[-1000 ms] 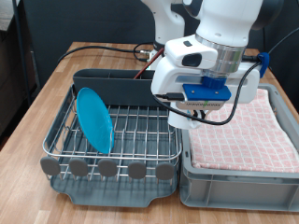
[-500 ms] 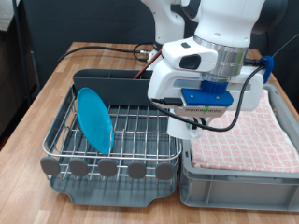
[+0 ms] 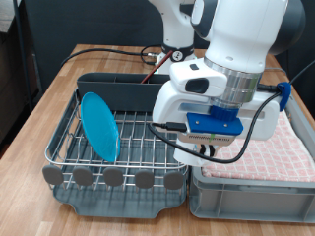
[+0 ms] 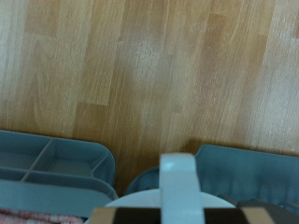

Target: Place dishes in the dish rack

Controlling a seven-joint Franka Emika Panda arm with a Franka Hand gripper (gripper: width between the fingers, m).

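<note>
In the exterior view, the large silver wire-grid dish rack (image 3: 128, 138) sat on its dark grey plastic tray at the left, with the round bright-blue plate (image 3: 99, 125) standing on edge in its left part and the dark grey oblong caddy (image 3: 116, 90) along the far side. The arm's white gripper (image 3: 197, 155) hung over the rack's right edge, beside the grey tub (image 3: 246, 192) lined with pink checked cloth (image 3: 276, 138); its fingers were nearly closed.

In the wrist view, a white handled mug (image 4: 177, 187) filled the near edge over wooden table (image 4: 149, 75).

Even, bright indoor light with soft shadows; the wrist view is blurred, showing pale glare on wood.
</note>
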